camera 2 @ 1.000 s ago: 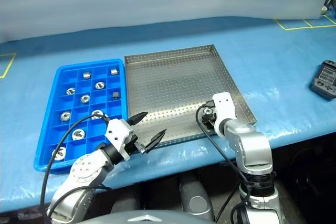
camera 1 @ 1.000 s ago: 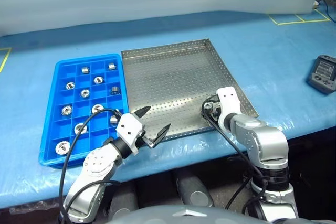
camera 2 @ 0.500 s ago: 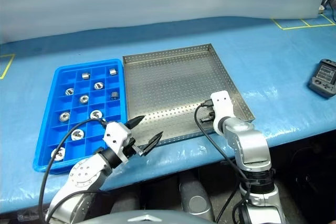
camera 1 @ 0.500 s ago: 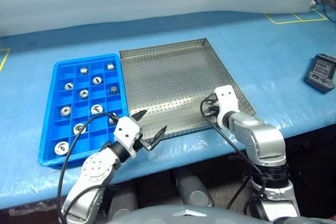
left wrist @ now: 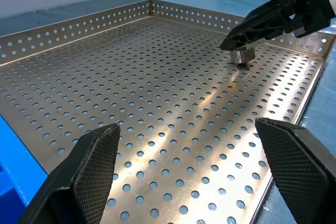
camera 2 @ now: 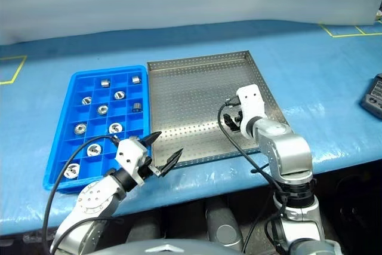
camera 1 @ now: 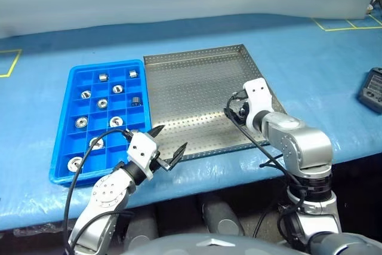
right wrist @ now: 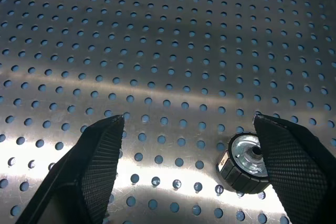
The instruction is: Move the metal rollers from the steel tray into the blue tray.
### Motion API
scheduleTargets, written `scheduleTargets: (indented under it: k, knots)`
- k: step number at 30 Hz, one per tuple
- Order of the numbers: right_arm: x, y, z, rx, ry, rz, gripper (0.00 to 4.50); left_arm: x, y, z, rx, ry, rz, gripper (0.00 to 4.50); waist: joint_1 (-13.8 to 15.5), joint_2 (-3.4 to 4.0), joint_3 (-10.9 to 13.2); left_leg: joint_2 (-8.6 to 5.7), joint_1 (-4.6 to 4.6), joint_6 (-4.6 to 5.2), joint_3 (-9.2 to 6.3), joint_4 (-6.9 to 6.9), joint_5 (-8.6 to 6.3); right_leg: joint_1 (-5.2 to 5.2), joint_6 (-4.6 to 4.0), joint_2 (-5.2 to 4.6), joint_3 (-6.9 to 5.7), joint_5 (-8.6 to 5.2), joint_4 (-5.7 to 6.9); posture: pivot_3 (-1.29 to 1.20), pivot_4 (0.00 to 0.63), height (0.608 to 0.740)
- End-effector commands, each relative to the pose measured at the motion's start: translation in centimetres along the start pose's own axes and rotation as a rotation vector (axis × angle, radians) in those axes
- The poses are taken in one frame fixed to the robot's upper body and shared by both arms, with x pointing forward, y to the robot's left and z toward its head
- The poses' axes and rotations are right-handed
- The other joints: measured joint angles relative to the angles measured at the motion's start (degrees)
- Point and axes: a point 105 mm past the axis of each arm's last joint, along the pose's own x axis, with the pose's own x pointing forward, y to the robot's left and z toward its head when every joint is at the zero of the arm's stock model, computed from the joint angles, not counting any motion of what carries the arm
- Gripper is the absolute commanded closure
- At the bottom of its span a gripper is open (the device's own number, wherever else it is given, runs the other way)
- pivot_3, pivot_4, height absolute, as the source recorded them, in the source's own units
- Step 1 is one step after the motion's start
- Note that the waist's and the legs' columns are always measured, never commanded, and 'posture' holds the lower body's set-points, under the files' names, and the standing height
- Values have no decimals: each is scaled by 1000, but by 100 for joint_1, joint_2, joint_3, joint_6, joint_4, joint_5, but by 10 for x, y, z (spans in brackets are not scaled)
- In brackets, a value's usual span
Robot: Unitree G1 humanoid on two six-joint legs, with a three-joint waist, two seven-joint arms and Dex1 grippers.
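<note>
The steel tray lies on the blue table, with the blue tray against its left side. Several metal rollers sit in the blue tray's compartments. One metal roller lies on the steel tray's perforated floor near the front right. My right gripper hovers open just above it, and the roller sits beside one finger, untouched. That gripper also shows from the left wrist, over the same roller. My left gripper is open and empty at the steel tray's front left corner.
A black handheld device lies at the table's right edge. Yellow tape lines mark the far right of the blue cover. The table's front edge runs just below both trays.
My right gripper has risen off the steel tray's floor and stands open over the roller. The whole view has shifted a little. The left arm has stayed put.
</note>
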Motion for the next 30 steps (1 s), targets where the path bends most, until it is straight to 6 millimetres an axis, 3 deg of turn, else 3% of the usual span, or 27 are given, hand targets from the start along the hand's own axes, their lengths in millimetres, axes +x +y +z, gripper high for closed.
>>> scheduleTargets:
  k: [1, 6, 19, 30]
  knots:
    - [0, -15, 10, -9, -53, -92, 12, -1, -2, 14, 22, -59, -1, 0, 31, 0, 0, 0, 0, 0, 0, 0, 0, 0, 0, 0, 0, 0, 0, -25, 150, 740]
    - [11, -35, -7, -15, -10, -227, 12, -2, -2, 14, 22, -59, 7, 0, 96, 0, 0, 0, 1, 0, 1, 3, 0, 1, 0, 0, 0, 0, 2, -13, 150, 740]
    - [23, -38, -32, 64, 41, -220, 12, -4, -3, 14, 21, -61, 20, 0, 197, 1, 0, 0, 1, 0, 1, 3, 0, 2, 0, 0, 0, 0, 2, 0, 150, 740]
    - [21, -48, -38, 108, 43, -266, 12, -4, -2, 15, 24, -60, 18, 0, 200, 1, 0, 0, 2, 0, 0, 3, 0, 3, 0, 1, 0, 0, 3, -7, 150, 740]
